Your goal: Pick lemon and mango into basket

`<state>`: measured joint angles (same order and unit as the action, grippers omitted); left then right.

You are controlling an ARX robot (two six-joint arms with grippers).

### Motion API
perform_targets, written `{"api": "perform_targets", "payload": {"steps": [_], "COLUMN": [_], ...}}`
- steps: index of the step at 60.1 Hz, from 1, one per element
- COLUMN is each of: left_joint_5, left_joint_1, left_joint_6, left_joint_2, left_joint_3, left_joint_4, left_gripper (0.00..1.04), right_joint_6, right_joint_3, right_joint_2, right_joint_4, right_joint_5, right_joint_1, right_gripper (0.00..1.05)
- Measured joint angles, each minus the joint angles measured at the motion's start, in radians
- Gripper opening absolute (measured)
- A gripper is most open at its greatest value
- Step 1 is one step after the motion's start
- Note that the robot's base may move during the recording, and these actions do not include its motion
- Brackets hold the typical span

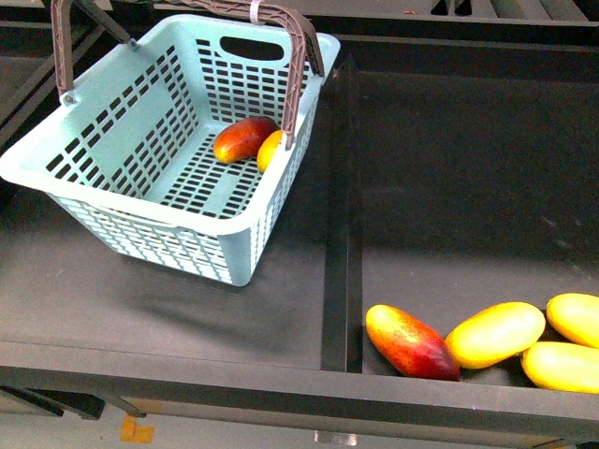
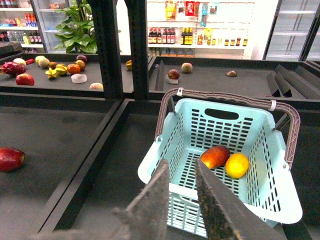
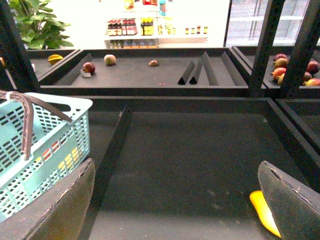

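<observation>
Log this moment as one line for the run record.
mango in basket | lemon in basket, touching mango | left gripper empty, in front of basket | right gripper open, empty | spare fruit on right shelf

The basket (image 1: 140, 140) looks like smooth plastic with ribbed brown handles (image 1: 298, 65). The mango (image 1: 241, 138) and lemon (image 1: 270, 150) have glossy skins, and the shelf floor (image 1: 449, 168) is matt black

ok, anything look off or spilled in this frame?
Nothing spilled or damaged. Only oddity: the basket sits skewed to the shelf edge. The mango and lemon lie inside it, touching, in one corner. Both claws are empty: left nearly closed, right wide open.
</observation>
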<state>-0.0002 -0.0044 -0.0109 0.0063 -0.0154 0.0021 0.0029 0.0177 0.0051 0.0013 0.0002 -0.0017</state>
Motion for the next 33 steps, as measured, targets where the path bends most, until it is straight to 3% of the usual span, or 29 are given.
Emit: {"api": "perform_targets", "payload": {"steps": [4,9,21,33], "left_joint_5": [0.000,0.000,0.000,0.000], "left_joint_1": [0.000,0.000,0.000,0.000], "left_joint_6": [0.000,0.000,0.000,0.002], "left_joint_2": [0.000,0.000,0.000,0.000], "left_joint_3": [0.000,0.000,0.000,0.000], "left_joint_4": [0.000,0.000,0.000,0.000], "left_gripper": [0.35,0.59,0.99,0.98], "right_joint_6": [0.000,0.000,0.000,0.000], "right_joint_3": [0.000,0.000,0.000,0.000], "right_joint_2": [0.000,0.000,0.000,0.000], "right_joint_4": [0.000,0.000,0.000,0.000], "right_joint_5": [0.000,0.000,0.000,0.000], "right_joint_1": [0.000,0.000,0.000,0.000], "right_gripper": [0.96,0.96,0.96,0.96]}}
